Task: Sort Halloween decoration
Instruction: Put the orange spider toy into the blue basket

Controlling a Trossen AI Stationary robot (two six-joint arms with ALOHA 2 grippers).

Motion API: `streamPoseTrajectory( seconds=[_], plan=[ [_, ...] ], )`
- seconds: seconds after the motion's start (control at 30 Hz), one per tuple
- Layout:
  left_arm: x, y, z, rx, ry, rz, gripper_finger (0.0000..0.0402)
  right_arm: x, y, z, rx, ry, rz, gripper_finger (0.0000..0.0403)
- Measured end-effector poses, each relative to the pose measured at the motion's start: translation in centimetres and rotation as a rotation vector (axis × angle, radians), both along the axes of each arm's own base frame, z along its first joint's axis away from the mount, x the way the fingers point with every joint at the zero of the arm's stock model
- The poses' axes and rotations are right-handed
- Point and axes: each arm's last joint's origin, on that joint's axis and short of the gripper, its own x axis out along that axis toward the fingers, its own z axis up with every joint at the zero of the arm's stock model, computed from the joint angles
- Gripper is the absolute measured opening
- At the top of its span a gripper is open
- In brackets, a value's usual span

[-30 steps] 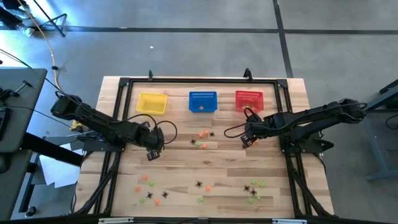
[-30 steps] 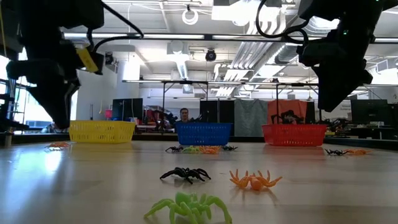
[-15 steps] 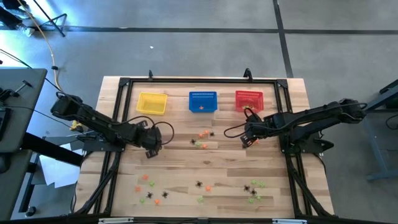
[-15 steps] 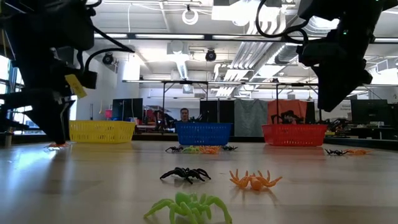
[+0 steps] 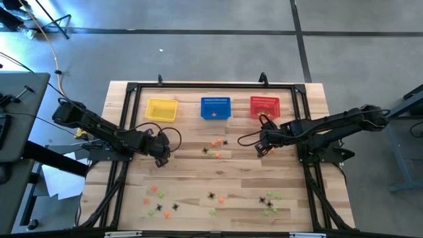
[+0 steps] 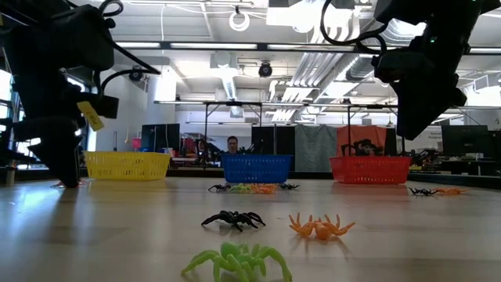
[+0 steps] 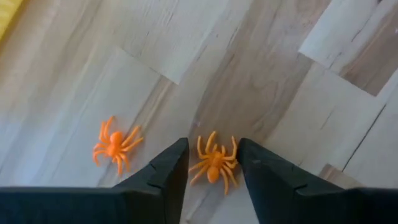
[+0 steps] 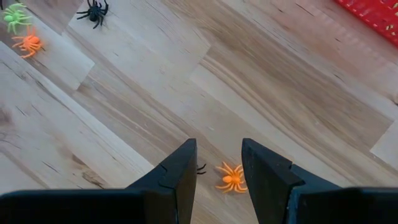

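Halloween decoration for the left arm is a tiny orange plastic spider (image 7: 214, 164) lying on the wooden tabletop (image 7: 261, 74), now between the fingers of the left gripper (image 7: 212, 163), which have just spread and dropped low for a pick. The right gripper (image 8: 217, 167) hovers, fingers parted, above another orange spider (image 8: 231, 178).

No readable txt, labels, brands, nos. or signs in any view. Yellow tag (image 6: 91, 115) on left arm in low view: no legible print. Room bkgd: nothing legible.
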Motion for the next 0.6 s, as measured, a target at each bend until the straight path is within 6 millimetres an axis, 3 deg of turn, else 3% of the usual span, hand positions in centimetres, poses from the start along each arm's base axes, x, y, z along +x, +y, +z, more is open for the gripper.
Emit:
streamPoseTrajectory(
  seconds=[0.27, 0.6],
  plan=[
    [0.1, -0.1, -0.1, -0.047, -0.013, 0.045, 0.0012, 0.0, 0.0, 0.0, 0.000, -0.002, 0.000, 0.0123],
    [1.3, -0.5, 1.3, -0.077, -0.026, 0.019, 0.0001, 0.0, 0.0, 0.0, 0.000, -0.003, 0.000, 0.0123]
  ],
)
